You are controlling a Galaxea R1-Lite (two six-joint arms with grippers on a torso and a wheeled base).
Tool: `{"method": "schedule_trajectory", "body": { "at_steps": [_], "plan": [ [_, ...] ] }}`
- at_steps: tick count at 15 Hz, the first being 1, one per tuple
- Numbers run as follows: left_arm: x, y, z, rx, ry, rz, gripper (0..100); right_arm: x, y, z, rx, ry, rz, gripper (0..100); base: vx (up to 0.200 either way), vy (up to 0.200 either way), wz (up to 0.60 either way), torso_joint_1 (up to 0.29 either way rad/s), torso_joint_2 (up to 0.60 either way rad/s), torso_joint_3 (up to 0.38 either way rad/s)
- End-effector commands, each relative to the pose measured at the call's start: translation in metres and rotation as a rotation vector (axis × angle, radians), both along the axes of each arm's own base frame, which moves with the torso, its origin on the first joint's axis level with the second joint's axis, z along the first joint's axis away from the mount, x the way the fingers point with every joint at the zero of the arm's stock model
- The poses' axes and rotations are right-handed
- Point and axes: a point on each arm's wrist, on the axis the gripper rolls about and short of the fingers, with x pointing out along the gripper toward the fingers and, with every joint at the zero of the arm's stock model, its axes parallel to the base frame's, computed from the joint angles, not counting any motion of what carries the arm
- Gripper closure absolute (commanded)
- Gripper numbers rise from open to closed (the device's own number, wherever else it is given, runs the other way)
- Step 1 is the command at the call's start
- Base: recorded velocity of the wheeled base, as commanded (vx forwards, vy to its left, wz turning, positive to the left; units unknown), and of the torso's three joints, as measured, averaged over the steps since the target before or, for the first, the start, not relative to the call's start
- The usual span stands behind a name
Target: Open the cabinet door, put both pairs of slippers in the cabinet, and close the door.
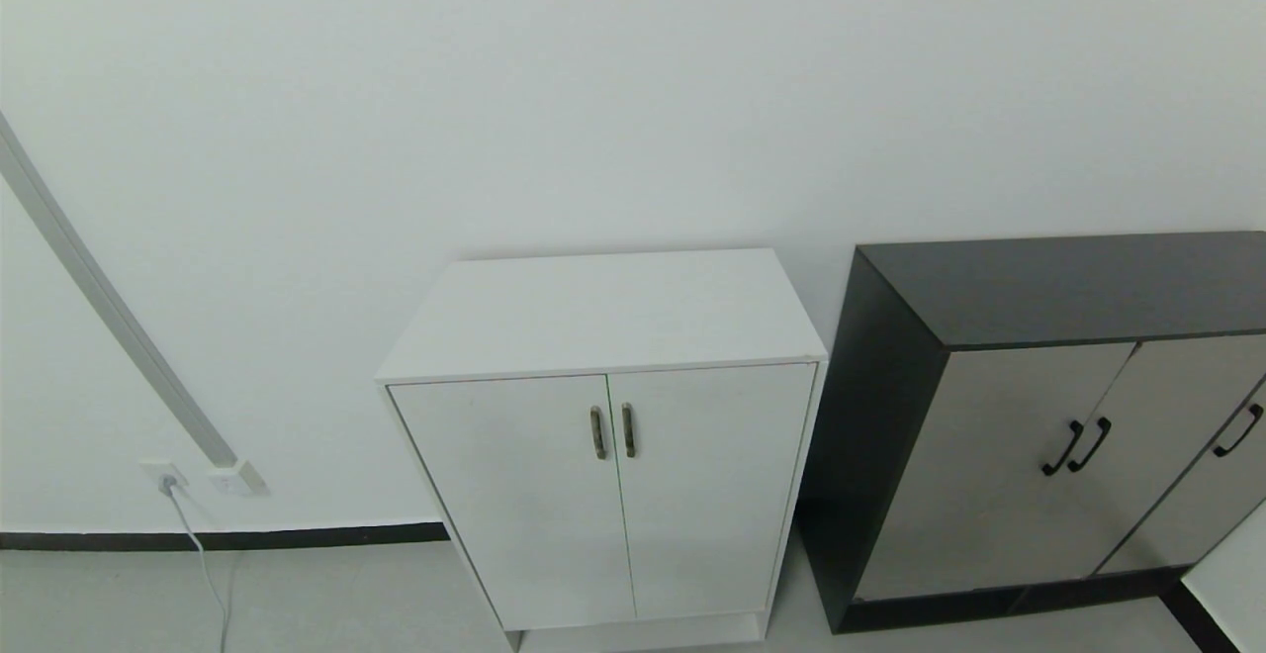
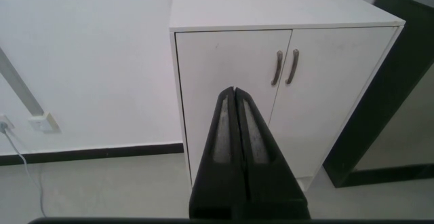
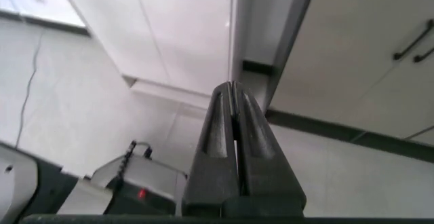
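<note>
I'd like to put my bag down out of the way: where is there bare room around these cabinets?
The top of the white cabinet is bare, and so is the black cabinet top. The floor between the white cabinet and the cable is free. The gap between the two cabinets is narrow.

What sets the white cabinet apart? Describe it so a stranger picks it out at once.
Two cabinets stand side by side against the white wall. The white cabinet is the left one, nearer the wall socket. Unlike its black-framed neighbour with grey doors and black handles, it is white all over, its two doors shut, with dull metal handles at the middle seam.
</note>
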Motion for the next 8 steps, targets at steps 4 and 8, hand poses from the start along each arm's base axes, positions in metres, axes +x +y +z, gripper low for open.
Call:
{"method": "schedule_trajectory", "body": {
  "at_steps": [4,8],
  "plan": [
    [0.0000,0.0000,0.0000,-0.001,0.000,0.001,100,-0.0074,-0.0010,-0.0002,0.015,-0.097,-0.117,100,0.000,0.000,0.00,0.000,0.00,0.000],
    [0.0000,0.0000,0.0000,-0.001,0.000,0.001,100,-0.0120,-0.0010,-0.0006,0.023,-0.156,-0.157,100,0.000,0.000,0.00,0.000,0.00,0.000]
  ]
}}
